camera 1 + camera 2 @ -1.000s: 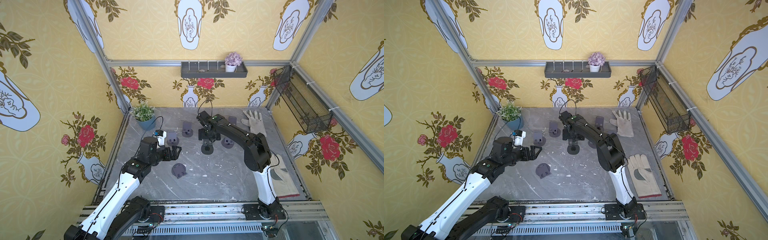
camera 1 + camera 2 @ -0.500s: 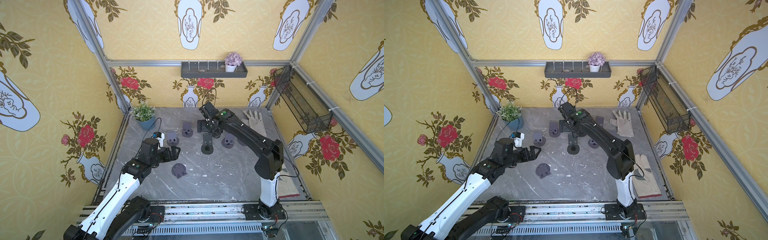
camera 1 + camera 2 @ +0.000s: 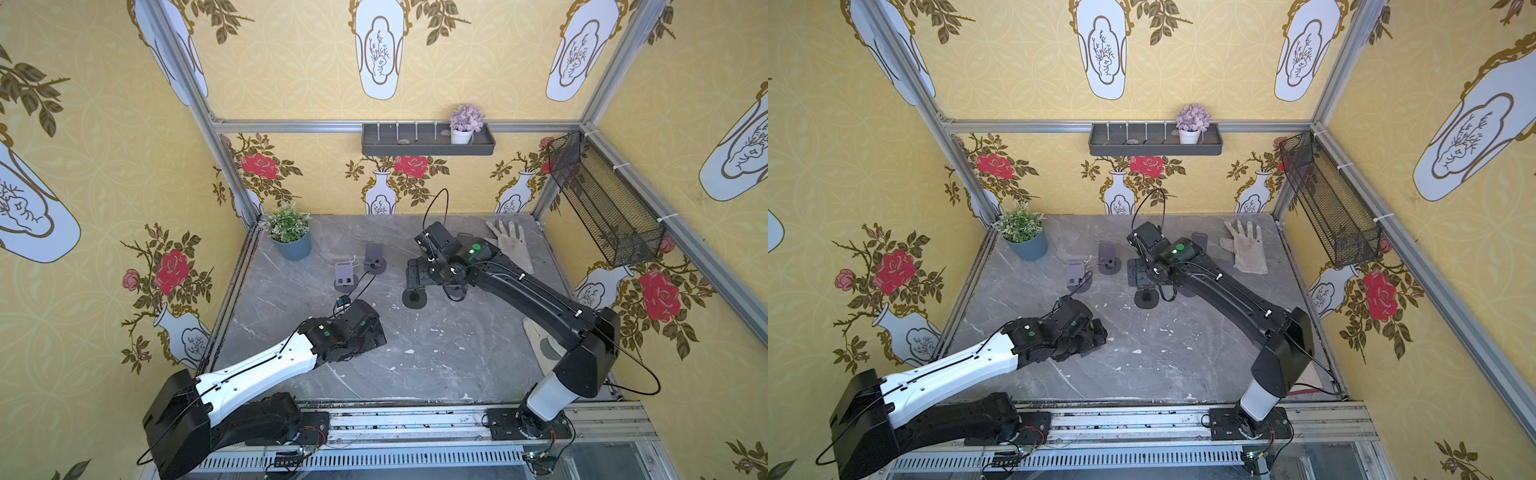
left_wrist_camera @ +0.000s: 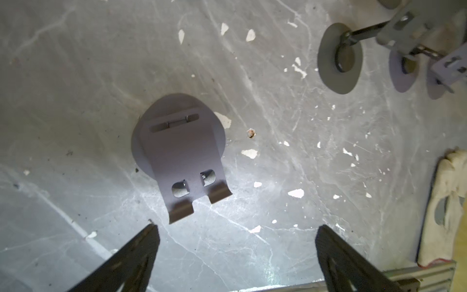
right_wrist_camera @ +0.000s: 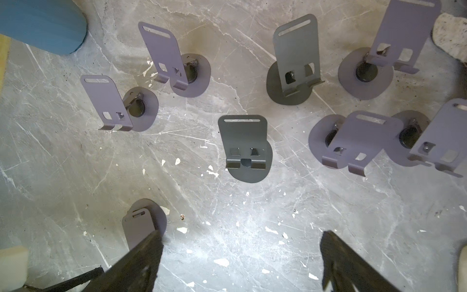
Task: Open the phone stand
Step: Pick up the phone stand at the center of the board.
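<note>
A folded stand (image 4: 179, 151) of matte mauve-grey sheet metal is seen lying flat on the near-left part of the tabletop (image 4: 75, 75), a grey, marble-veined surface scratched and flecked with white chips. Its rounded plate, pierced by one slot and two squarish cut-outs and ending in two curled lips, is laid over a round base disc. The left hand (image 4: 236, 227) is held over it, the dark, rough-faced fingers (image 4: 136, 255) spread wide and nothing gripped. The right hand (image 5: 241, 233) is held over the far middle, likewise spread wide and empty. Beneath it a dark stand (image 5: 243, 141) is shown propped up on its disc, with paler stands (image 5: 106, 101) opened around it. A white fabric glove (image 3: 511, 245) is laid at the far right, a blue pot (image 3: 293, 249) at the far left.
</note>
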You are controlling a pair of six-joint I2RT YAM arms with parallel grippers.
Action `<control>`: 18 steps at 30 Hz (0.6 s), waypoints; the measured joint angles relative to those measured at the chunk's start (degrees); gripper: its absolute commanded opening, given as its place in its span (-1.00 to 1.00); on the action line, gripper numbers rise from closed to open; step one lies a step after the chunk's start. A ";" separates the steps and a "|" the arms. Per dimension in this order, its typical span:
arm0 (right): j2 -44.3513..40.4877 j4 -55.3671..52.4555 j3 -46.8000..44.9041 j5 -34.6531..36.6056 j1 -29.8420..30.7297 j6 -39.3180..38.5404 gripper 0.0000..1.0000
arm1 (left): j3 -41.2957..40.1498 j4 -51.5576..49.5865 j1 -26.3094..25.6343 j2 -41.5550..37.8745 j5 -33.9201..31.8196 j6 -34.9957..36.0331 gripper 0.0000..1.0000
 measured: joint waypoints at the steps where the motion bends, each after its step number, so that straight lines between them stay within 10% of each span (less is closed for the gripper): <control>1: -0.79 0.24 -0.96 -0.02 0.00 -0.02 0.96 | 0.28 -0.24 -0.48 0.72 -0.76 -1.31 0.98; 18: -7.87 1.73 -8.22 -1.36 -1.73 -2.45 0.96 | -3.56 6.12 -1.07 8.72 -4.74 -12.02 0.70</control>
